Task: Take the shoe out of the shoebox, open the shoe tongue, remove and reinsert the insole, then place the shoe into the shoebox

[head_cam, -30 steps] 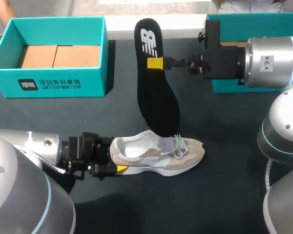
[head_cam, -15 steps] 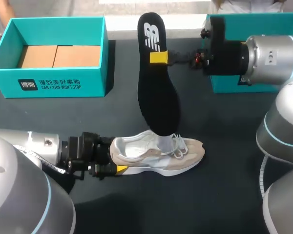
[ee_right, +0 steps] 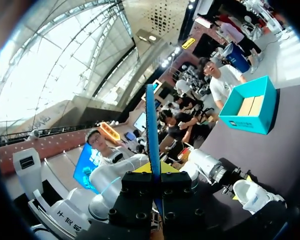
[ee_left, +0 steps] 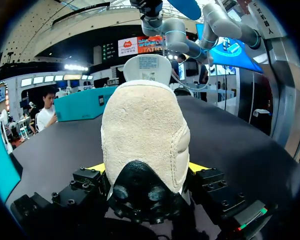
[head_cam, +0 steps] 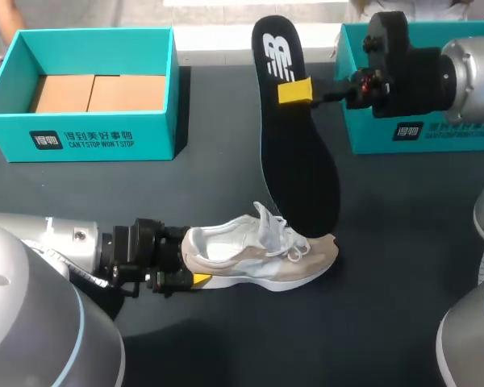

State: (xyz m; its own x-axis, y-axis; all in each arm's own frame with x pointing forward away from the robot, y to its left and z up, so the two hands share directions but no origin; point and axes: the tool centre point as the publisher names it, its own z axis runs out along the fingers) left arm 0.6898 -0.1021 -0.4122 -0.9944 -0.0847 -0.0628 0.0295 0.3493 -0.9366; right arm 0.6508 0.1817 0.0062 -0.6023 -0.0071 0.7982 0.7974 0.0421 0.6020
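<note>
The left hand [ee_left: 147, 167] clamps the heel of the beige-and-white laced sneaker [head_cam: 258, 256], with one yellow tip on each side in the left wrist view; from the head view only the near tip shows, the far one being hidden behind the heel. The sneaker stands on its sole near the middle of the dark surface [head_cam: 226, 185], its tongue lifted; in the left wrist view the heel blocks the toe and laces.

The right hand [head_cam: 294, 90] pinches the long black insole with a white logo [head_cam: 298, 161] near its heel end, holding it raised and slanted over the sneaker; its toe end overlaps the sneaker's forefoot, and whether they touch cannot be told; the right wrist view shows the insole only edge-on.

The open teal cardboard shoebox [head_cam: 97, 137] stands at the far left, well apart from the sneaker; a second teal box [head_cam: 371, 139] at the far right is partly covered by the right arm and cut off at the edge.
</note>
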